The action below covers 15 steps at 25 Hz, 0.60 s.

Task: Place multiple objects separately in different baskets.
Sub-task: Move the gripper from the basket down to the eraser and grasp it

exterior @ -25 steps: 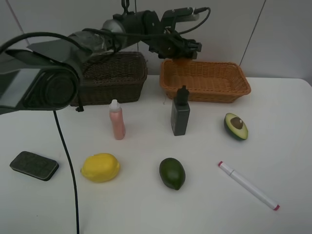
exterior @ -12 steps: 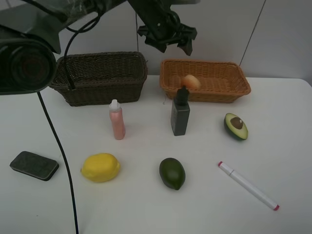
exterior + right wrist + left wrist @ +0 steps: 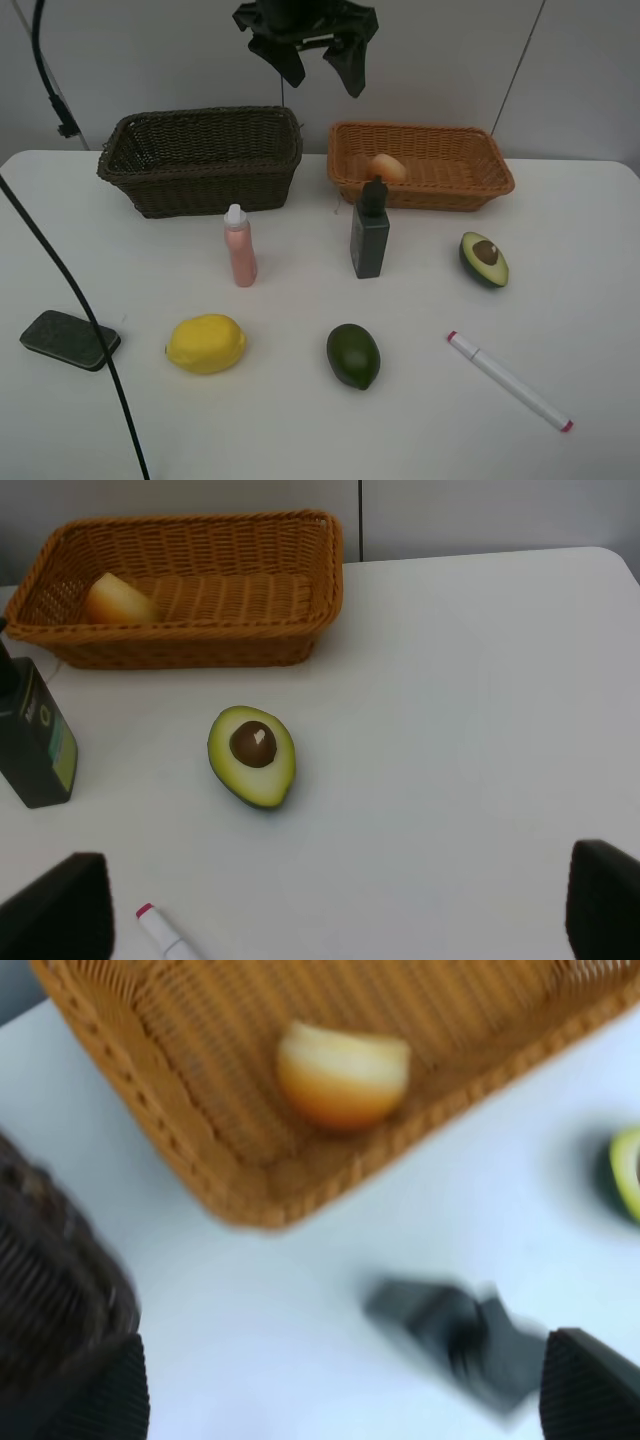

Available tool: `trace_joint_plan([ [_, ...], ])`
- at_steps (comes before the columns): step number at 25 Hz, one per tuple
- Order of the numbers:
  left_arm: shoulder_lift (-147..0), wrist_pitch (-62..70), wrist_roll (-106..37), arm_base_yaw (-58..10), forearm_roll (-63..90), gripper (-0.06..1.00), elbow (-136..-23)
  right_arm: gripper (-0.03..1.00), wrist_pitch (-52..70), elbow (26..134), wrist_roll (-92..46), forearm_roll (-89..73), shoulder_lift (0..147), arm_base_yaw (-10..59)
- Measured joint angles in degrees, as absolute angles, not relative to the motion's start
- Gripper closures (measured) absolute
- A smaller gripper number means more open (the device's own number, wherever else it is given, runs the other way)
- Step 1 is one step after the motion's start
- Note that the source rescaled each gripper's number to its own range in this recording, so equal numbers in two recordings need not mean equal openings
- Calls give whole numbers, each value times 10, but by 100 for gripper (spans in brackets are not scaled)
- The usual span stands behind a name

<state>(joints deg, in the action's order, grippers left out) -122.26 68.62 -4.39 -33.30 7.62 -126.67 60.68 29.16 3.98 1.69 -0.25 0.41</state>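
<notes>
White tabletop (image 3: 590, 300), grey wall (image 3: 150, 60) behind: L gripper (image 3: 322, 70) hangs high at 12 o'clock, jaws wide apart; R gripper (image 3: 325, 925) likewise spread, near halved avocado (image 3: 252, 755). Peach (image 3: 388, 167) lies in tan basket (image 3: 440, 195) at 1 o'clock, toward its 9 o'clock end; dark basket (image 3: 200, 190) sits at 11. Eraser (image 3: 70, 340) hugs 8 o'clock edge, marker (image 3: 510, 381) lies toward 5; bare top runs along 3 o'clock side.

I see a dark brown woven basket (image 3: 210, 190), an orange-tan woven basket (image 3: 440, 190), an orange-to-pale peach (image 3: 388, 167), a pink bottle (image 3: 240, 252), a dark grey bottle (image 3: 370, 242), a yellow lemon (image 3: 206, 343), a dark green avocado (image 3: 353, 355) and a red-tipped white marker (image 3: 510, 380), all on my white table (image 3: 300, 430)
</notes>
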Motion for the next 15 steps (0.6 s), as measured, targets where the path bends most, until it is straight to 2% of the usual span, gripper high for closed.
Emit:
trace_joint_plan([
  [5,-998,686,-103,-350,55,-6,-1028,-3,607,292,40,17,-3,4],
  [9,-849,686,-204,-350,-13,-6,-846,-3,607,292,40,17,-3,4],
  [15,-731,684,-302,-350,-147,-6,-627,-3,607,292,40,17,-3,4],
])
